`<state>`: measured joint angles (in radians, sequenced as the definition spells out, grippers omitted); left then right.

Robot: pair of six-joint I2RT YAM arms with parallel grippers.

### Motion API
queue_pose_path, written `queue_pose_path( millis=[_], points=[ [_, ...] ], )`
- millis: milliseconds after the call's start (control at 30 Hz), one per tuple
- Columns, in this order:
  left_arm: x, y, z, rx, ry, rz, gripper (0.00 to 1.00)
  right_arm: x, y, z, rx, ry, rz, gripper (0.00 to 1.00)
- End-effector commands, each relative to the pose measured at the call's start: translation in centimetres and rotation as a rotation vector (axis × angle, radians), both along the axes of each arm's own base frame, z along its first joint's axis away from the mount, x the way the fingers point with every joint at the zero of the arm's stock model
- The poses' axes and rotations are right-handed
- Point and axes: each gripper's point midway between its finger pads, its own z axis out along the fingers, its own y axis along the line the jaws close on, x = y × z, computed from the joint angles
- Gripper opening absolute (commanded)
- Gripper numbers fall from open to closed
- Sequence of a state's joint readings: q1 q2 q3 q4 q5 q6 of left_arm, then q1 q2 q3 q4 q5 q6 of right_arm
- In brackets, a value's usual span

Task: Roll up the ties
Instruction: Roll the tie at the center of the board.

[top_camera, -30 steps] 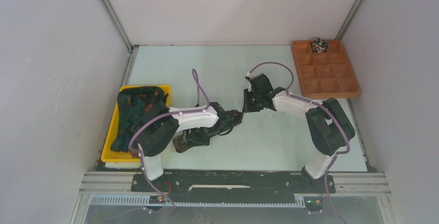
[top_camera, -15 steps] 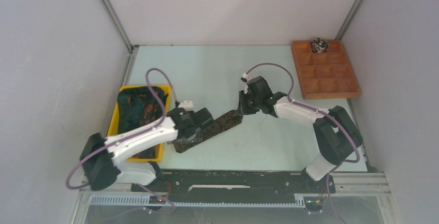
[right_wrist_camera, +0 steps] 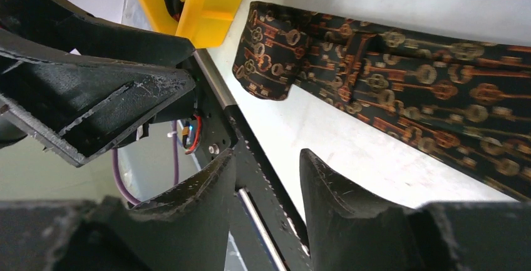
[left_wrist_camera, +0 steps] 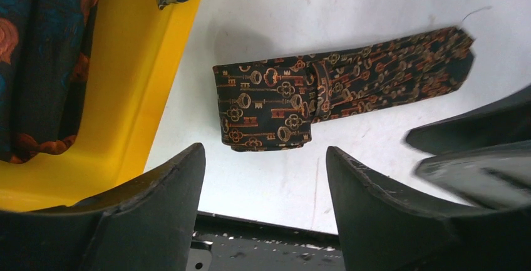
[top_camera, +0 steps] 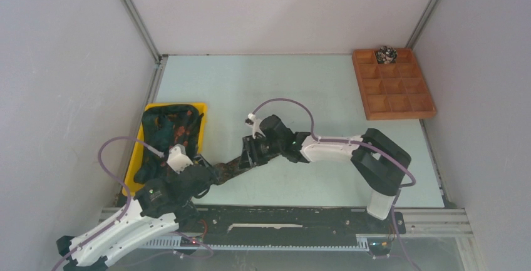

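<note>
Black patterned tie (left_wrist_camera: 325,92) diagonal, folded end near-left, left gripper (left_wrist_camera: 264,158), right gripper (right_wrist_camera: 268,158), jaws apart, empty

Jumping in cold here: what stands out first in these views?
A key-patterned tie lies on the table near the front edge, one end folded over, with the open left gripper and right gripper beside it. At left, a yellow bin holds more ties; far right, a wooden tray holds one rolled tie in a back compartment.
</note>
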<state>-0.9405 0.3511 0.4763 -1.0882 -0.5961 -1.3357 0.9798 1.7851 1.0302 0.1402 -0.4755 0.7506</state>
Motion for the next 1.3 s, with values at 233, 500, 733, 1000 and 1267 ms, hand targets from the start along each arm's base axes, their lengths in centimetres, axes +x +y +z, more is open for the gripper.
queue_pose_path(
  millis=[233,500,733,1000,1267],
  points=[
    [0.3,2.0,-0.7,0.038,0.016,0.169,0.71,-0.4,6.3,1.7,0.078,0.034,0.06,0.39],
    [0.7,1.8,-2.4,0.063,0.017,0.169,0.71,1.5,5.2,-0.3,0.01,0.022,0.033,0.38],
    [1.4,0.7,-3.2,0.075,0.01,0.133,0.75,1.6,4.8,-0.7,0.002,0.012,0.058,0.38],
    [1.9,-0.2,-4.7,0.101,0.046,0.109,0.77,1.8,4.2,-1.8,-0.028,0.026,0.061,0.37],
    [2.4,-1.0,-6.5,0.102,0.066,0.067,0.75,2.9,3.0,-2.3,-0.047,0.029,0.035,0.35]
  ],
)
